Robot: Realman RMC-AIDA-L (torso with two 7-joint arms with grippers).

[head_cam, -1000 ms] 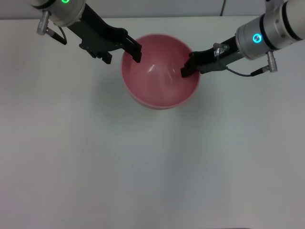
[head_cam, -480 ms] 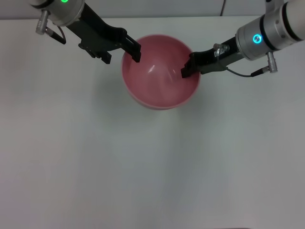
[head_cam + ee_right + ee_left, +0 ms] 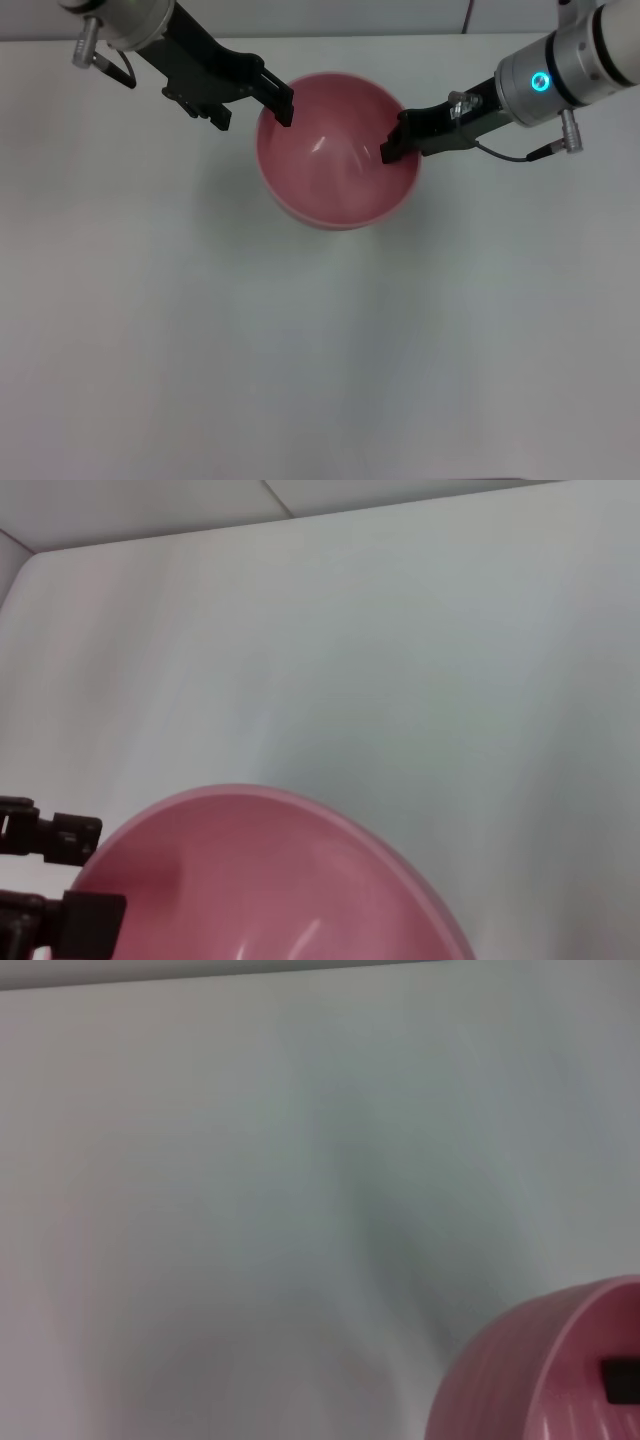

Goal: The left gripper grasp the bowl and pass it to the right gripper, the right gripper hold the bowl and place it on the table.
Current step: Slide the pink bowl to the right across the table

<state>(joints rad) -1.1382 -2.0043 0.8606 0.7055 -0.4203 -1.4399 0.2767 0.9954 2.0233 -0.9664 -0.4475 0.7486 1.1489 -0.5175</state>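
The pink-red bowl is at the far middle of the white table. My right gripper, on the arm with the blue light, is shut on the bowl's right rim. At the bowl's left rim is my left gripper, open, with one finger tip over the rim edge. The right wrist view shows the bowl's inside and my right gripper's two fingers closed on the rim. In the left wrist view, the bowl's ribbed outer wall shows with a black finger tip at its edge.
The white tabletop stretches wide in front of the bowl and to both sides. Its far edge runs just behind the bowl and both arms.
My left gripper has opened wider at the bowl's rim. The bowl and my right gripper have stayed where they were.
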